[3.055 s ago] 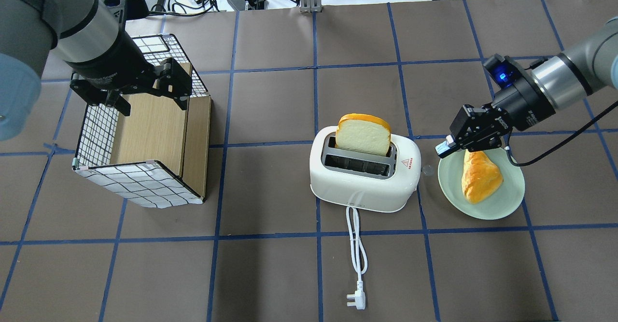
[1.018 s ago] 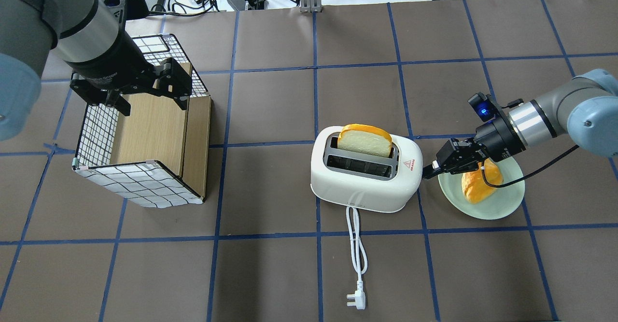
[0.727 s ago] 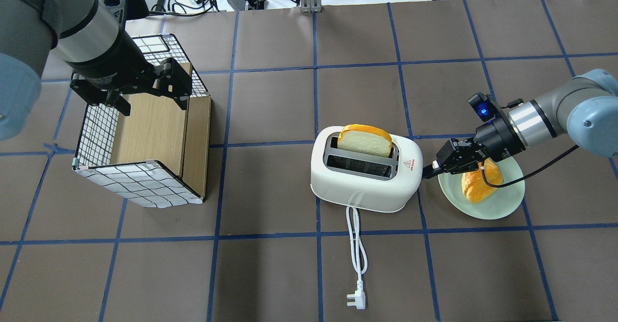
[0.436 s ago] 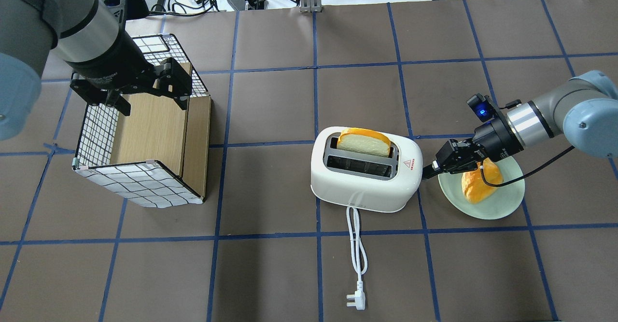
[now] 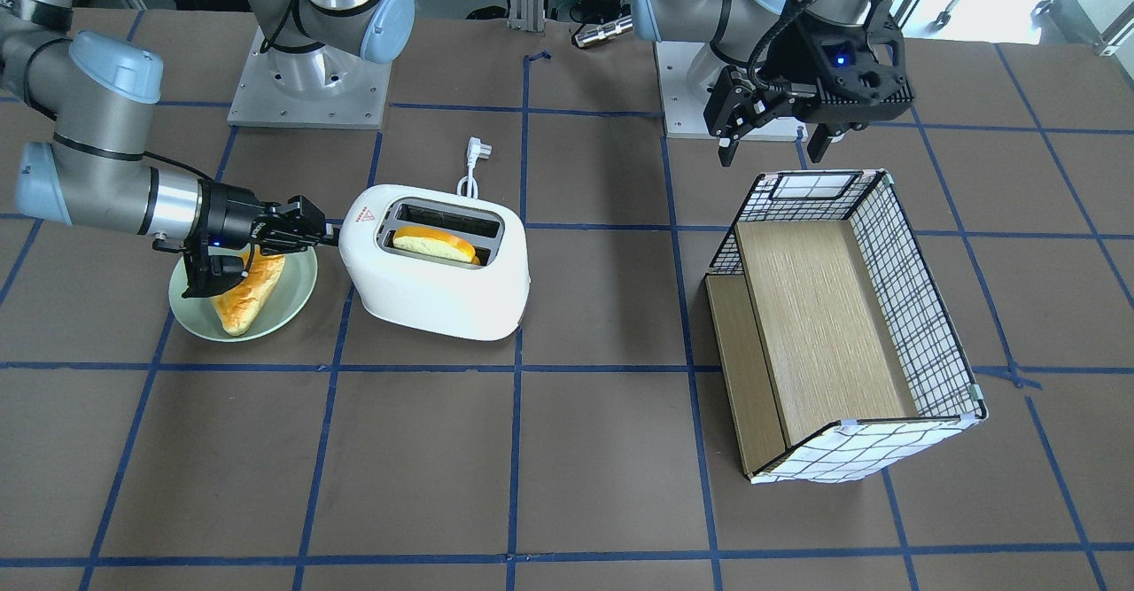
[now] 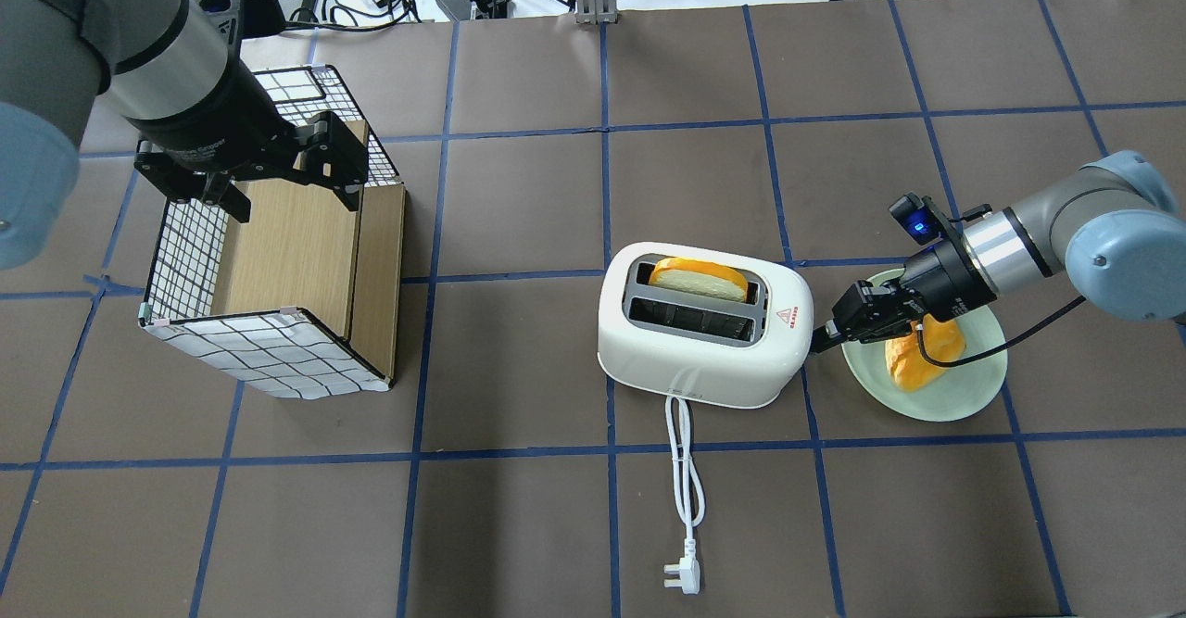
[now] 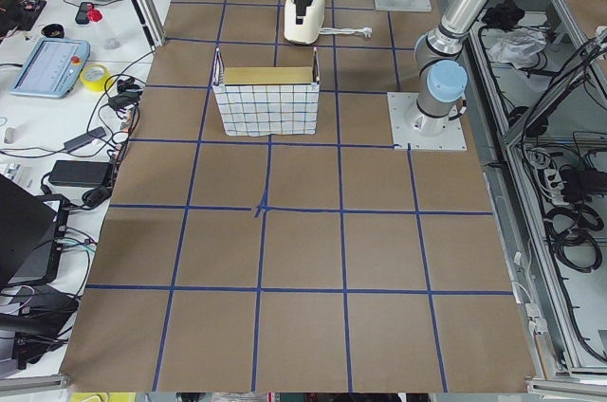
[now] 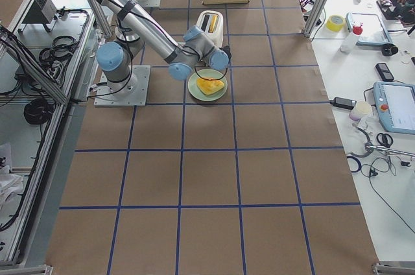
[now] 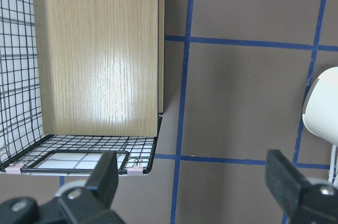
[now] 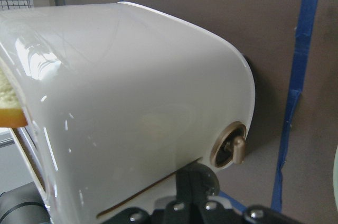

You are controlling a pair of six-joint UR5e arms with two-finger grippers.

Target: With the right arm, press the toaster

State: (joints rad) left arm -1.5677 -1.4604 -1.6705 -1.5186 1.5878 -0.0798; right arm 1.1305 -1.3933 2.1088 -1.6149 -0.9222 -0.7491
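If the push runs sideways, the toaster (image 6: 704,335) may skid

Standing loose just beside the plate (image 6: 954,400), the toaster could slide away. Above the plate's rim the right gripper (image 6: 817,340), clenched on nothing, touches the toaster's end; well apart from the plate, the left gripper (image 5: 769,155) hangs spread, empty.

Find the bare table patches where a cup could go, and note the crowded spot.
Bare: the wide stretch between basket and toaster; the far squares beyond the toaster; the robot-side row either side of the cord. Crowded: toaster to plate, where the right arm reaches in.
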